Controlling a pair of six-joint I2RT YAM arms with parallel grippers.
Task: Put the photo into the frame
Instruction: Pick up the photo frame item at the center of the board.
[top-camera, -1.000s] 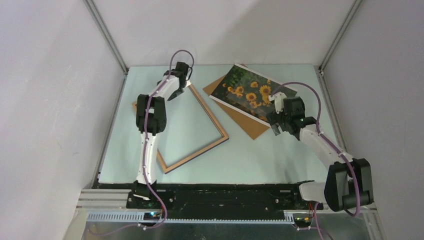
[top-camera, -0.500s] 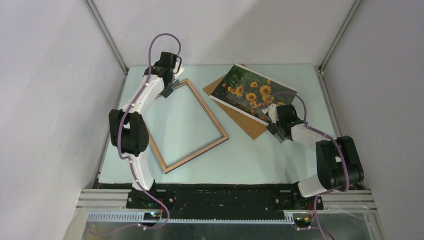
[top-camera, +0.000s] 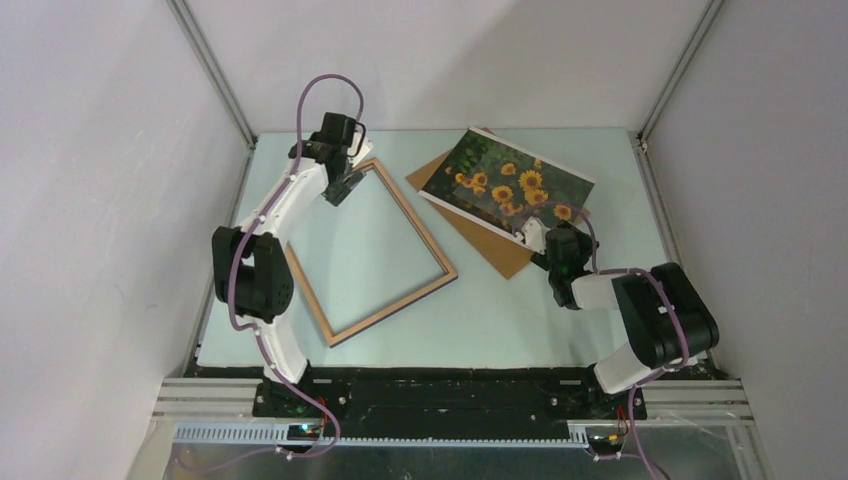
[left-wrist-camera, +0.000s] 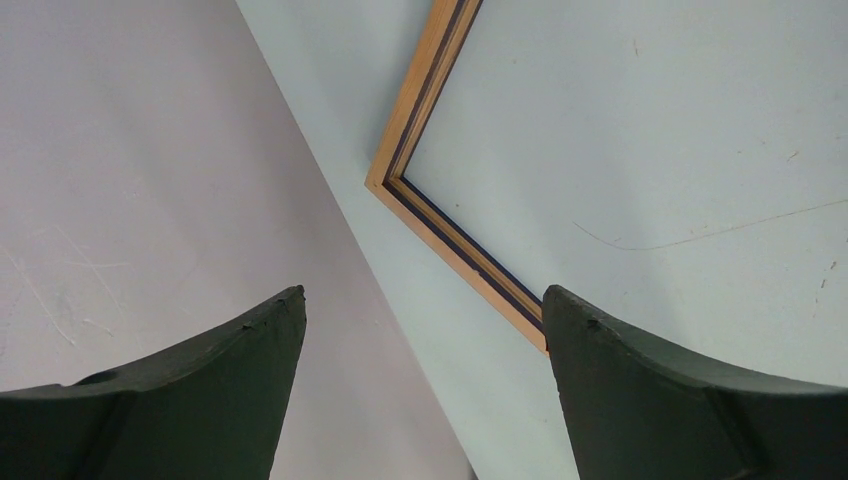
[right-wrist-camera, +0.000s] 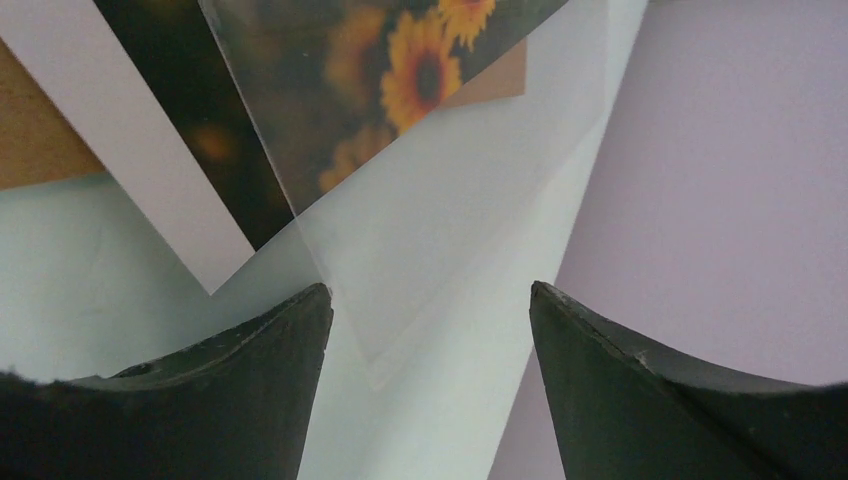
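Note:
The frame (top-camera: 415, 216) lies flat at centre-left with its light wood face up; the left wrist view shows one corner (left-wrist-camera: 460, 255). My left gripper (top-camera: 341, 188) is open and empty above the frame's far corner (left-wrist-camera: 425, 310). The sunflower photo (top-camera: 505, 183) lies face up at the back right. My right gripper (top-camera: 532, 236) is open and empty at the photo's near corner (right-wrist-camera: 430, 300). In the right wrist view, a clear sheet (right-wrist-camera: 440, 250) overlaps the photo (right-wrist-camera: 180, 100), and its corner lies between my fingers.
A plain brown backing board (top-camera: 490, 248) lies under the photo and sticks out towards the frame; it also shows in the right wrist view (right-wrist-camera: 25, 140). The left wall (left-wrist-camera: 120, 150) stands close to the left gripper and the right wall (right-wrist-camera: 720, 180) close to the right gripper.
The left arm's elbow has swung out to the left while its gripper stayed by the frame's far corner. The right arm has folded back, bringing its gripper lower at the photo's near corner.

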